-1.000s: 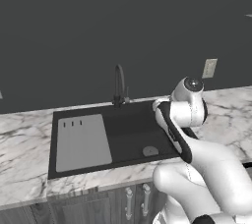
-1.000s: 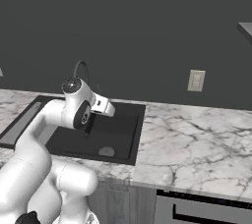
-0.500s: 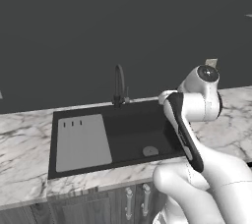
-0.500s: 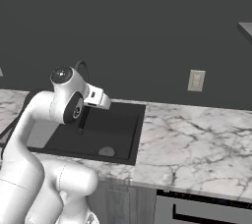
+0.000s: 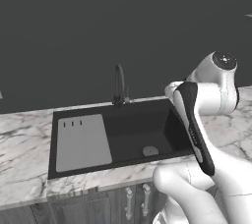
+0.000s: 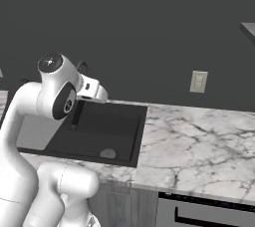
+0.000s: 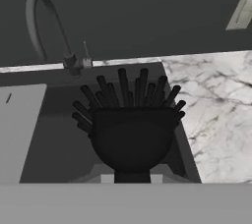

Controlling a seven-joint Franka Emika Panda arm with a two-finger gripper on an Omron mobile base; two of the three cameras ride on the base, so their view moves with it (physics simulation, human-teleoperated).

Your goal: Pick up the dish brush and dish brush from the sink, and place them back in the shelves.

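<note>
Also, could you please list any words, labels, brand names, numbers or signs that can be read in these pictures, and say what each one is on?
No readable text in any view.
Arm link: a faint pale mark on its dark strip, too small and blurred to read.
Wall plate: blank.
Sink, faucet, ribbed board, countertop, dish brush: no lettering visible.

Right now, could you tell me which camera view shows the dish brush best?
The hand view: the brush sits close up, black head and bristles plain, held in the shut gripper above the sink. The right base view gives just a thin dark shape hanging under the hand; the left base view adds nothing clear.
</note>
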